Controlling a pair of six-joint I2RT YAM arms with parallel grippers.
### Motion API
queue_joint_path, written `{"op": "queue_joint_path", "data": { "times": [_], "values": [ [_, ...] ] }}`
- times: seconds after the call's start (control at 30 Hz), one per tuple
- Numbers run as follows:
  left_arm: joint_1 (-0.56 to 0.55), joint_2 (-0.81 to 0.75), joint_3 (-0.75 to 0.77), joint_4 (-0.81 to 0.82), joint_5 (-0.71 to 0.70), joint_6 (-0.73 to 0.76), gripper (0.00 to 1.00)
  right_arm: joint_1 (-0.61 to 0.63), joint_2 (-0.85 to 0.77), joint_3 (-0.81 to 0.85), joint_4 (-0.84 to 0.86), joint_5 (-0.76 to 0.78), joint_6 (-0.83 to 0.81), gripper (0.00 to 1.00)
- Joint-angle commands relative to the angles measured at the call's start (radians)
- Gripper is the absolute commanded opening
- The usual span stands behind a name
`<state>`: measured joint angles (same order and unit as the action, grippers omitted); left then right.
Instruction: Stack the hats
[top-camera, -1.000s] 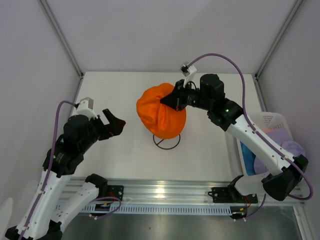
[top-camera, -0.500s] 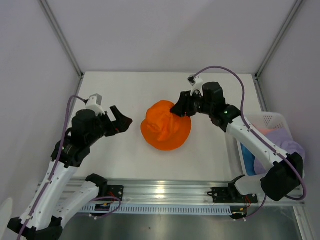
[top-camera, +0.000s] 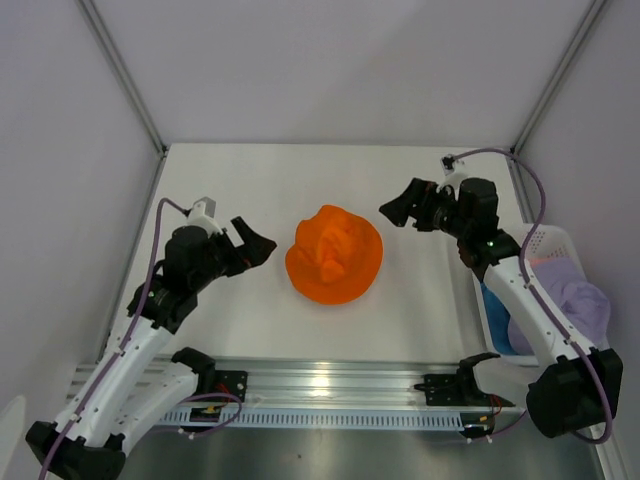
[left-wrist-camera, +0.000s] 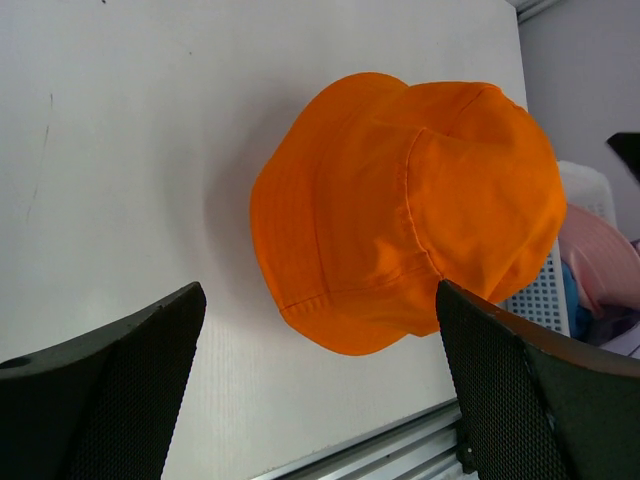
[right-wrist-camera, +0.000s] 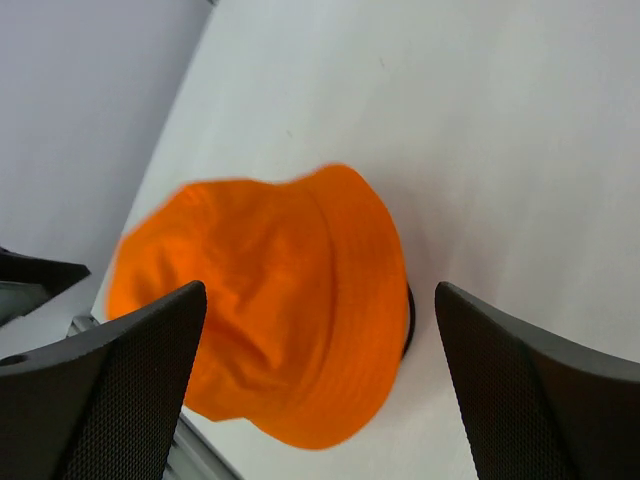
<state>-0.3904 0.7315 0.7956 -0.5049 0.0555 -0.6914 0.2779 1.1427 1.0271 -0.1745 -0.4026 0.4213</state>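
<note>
An orange hat (top-camera: 335, 255) sits draped over the black wire stand in the middle of the table, and only a sliver of the stand's base ring (right-wrist-camera: 408, 320) shows. My right gripper (top-camera: 397, 210) hangs open to the right of the hat, apart from it, holding nothing. Left of the hat, my left gripper (top-camera: 255, 245) is also open and clear of it. The hat (left-wrist-camera: 400, 210) fills the left wrist view ahead of the open fingers. A pale purple hat (top-camera: 580, 300) and a blue hat (top-camera: 495, 303) lie in the basket; a pink hat (left-wrist-camera: 600, 265) shows there too.
The white slotted basket (top-camera: 543, 240) stands at the table's right edge, under the right arm. An aluminium rail (top-camera: 320, 385) runs along the near edge. Grey walls and frame posts enclose the table on three sides.
My right gripper opened, let go of the orange hat and pulled back to the right. The hat settled down over the stand. My left gripper moved closer to the hat.
</note>
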Motion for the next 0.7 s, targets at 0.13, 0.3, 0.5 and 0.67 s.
{"op": "queue_joint_path", "data": {
  "times": [0.13, 0.3, 0.5, 0.67],
  "values": [
    [0.008, 0.017, -0.042, 0.034, -0.008, -0.077, 1.0, -0.025, 0.003, -0.101, -0.084, 0.178, 0.079, 1.0],
    [0.01, 0.023, 0.002, -0.055, -0.032, -0.022, 0.99, -0.065, -0.08, 0.092, -0.431, 0.512, -0.024, 0.99],
    [0.01, 0.08, 0.073, -0.141, -0.046, 0.029, 0.99, -0.123, -0.239, 0.137, -0.67, 0.976, -0.012, 1.0],
    [0.012, 0.114, 0.14, -0.182, -0.031, 0.078, 1.0, -0.244, -0.301, 0.178, -0.77, 1.082, -0.001, 1.0]
  ]
}}
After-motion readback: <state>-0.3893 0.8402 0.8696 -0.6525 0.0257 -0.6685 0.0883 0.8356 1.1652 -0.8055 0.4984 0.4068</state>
